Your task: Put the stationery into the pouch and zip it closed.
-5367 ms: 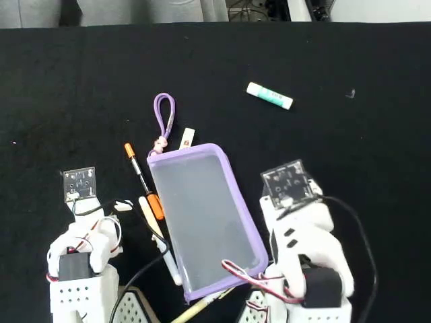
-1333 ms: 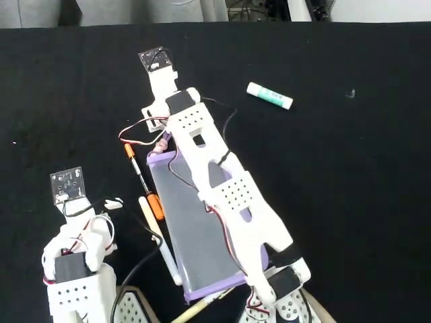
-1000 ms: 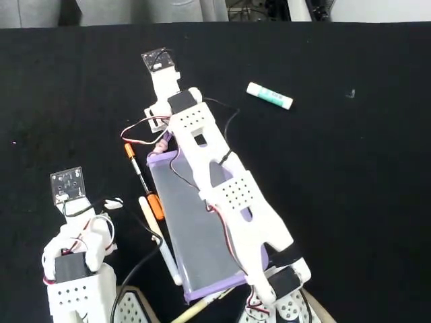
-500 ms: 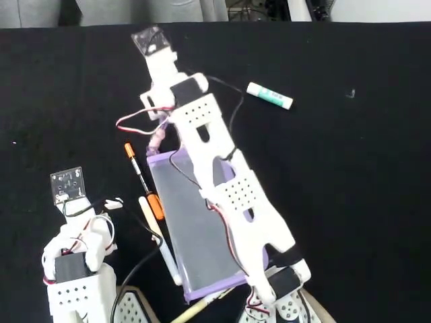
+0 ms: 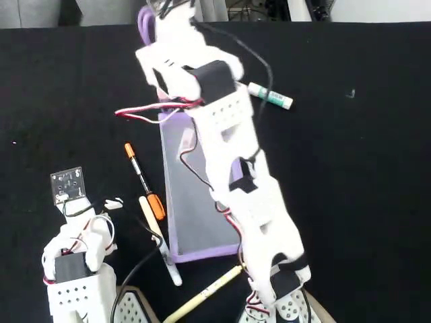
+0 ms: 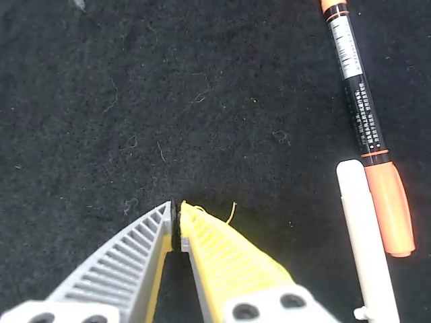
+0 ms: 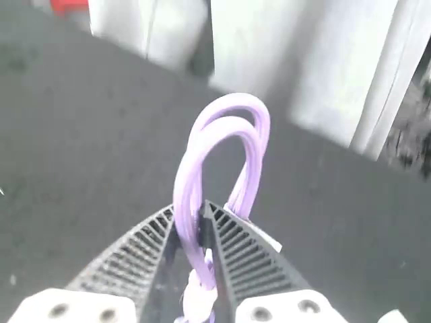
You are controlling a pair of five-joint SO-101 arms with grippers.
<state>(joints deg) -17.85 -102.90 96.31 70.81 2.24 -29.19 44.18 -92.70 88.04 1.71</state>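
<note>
The right claw point(image 7: 190, 217) pinches the loop strap point(image 7: 225, 128) of the purple pouch point(image 5: 185, 219) at the worktop's point(image 5: 350, 202) far side. The left claw point(image 6: 176, 214), pressed together, sits near-left beside the orange marker point(image 6: 363, 128).

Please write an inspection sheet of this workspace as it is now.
Surface: black cloth table, linty.
Job's things: purple-edged translucent pouch; orange marker pen and white pen beside it; pale yellow pen at its near end; white glue stick lying apart.
Clutter: nothing seen.
Grippers: left gripper shut, empty, near the pens; right gripper shut on the pouch's purple loop strap.
Cables: red and white wires near the right gripper; black cable across the white pen.
Surroundings: pale panels behind the table.
</note>
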